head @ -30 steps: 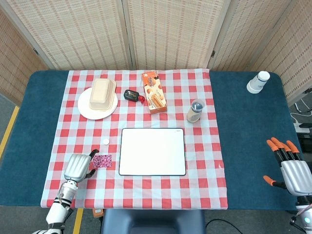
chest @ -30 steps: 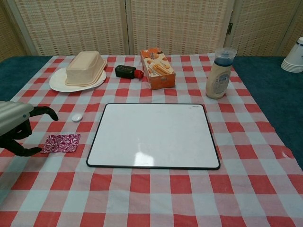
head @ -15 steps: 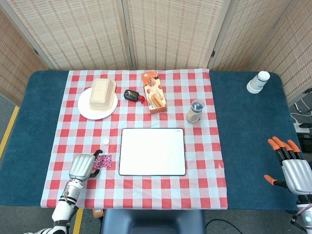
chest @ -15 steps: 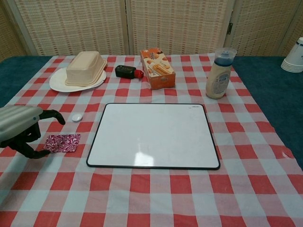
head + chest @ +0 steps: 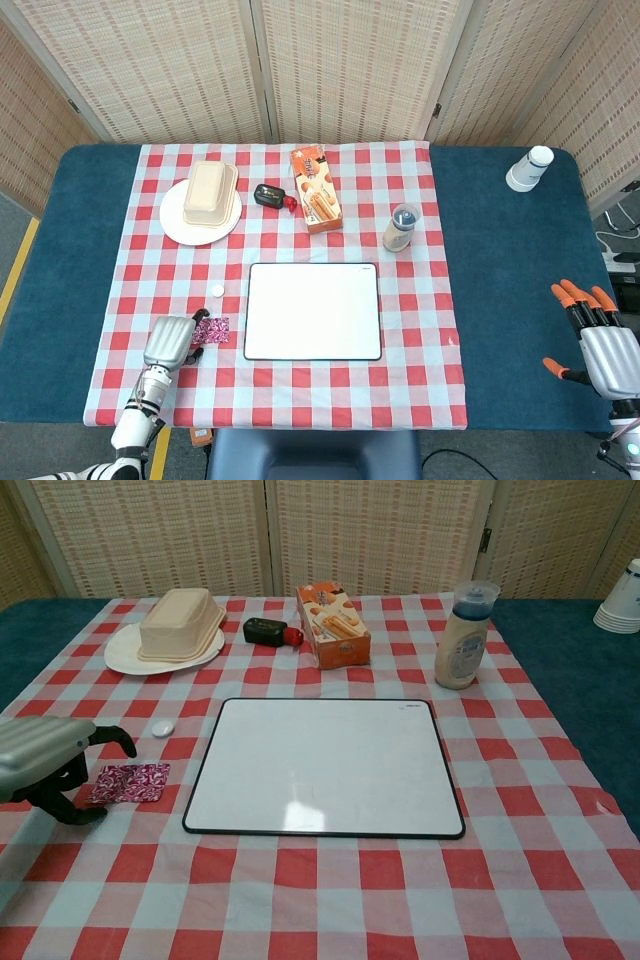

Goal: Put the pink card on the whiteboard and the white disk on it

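The pink patterned card (image 5: 213,328) (image 5: 133,781) lies flat on the checked cloth, just left of the whiteboard (image 5: 313,311) (image 5: 325,766). A small white disk (image 5: 216,291) (image 5: 162,729) sits on the cloth a little beyond the card. My left hand (image 5: 170,342) (image 5: 45,760) hovers low at the card's left end. Its dark fingers are arched apart, one above the card's far corner and the thumb near its front-left corner. The card is not lifted. My right hand (image 5: 600,345) rests at the far right over the blue cover with its fingers spread, holding nothing.
At the back stand a white plate (image 5: 172,222) with a beige box on it, a black and red object (image 5: 270,196), an orange snack box (image 5: 316,189) and a bottle (image 5: 401,228). Stacked cups (image 5: 529,168) are at the far right corner.
My left hand has slid right and lowered, closing in on the card's left end. The card, disk and right hand have not moved.
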Robot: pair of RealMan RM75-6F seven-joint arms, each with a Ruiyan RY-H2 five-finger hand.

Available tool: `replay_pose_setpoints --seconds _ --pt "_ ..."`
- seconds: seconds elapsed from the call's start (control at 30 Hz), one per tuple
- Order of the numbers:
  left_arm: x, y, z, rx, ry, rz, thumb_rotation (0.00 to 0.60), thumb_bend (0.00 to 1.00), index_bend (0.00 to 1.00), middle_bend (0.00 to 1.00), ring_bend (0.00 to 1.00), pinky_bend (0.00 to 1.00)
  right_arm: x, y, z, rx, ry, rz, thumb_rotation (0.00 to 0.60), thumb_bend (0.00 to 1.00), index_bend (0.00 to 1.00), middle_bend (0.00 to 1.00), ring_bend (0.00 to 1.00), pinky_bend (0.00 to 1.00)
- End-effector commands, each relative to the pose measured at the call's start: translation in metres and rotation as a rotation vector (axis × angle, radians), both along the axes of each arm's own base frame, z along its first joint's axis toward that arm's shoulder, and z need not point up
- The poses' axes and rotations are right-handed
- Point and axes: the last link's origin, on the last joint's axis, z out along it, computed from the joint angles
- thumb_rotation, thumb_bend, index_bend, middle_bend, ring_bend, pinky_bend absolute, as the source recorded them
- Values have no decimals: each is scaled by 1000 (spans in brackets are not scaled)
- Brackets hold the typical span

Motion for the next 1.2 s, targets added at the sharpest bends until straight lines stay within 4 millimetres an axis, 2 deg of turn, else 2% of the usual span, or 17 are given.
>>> replay_pose_setpoints --seconds 0.03,0.17,1.2 --pt "0 3 -2 -12 0 -3 600 251 290 1000 1000 1000 0 0 0 7 5 5 600 53 65 25 0 53" --pt "2 6 -1 -19 -7 -11 600 254 294 1000 1000 1000 0 0 0 13 8 17 600 54 37 25 0 53" --pt "5 16 7 -59 56 16 600 254 349 1000 1000 1000 0 0 1 2 2 12 600 54 53 25 0 53"
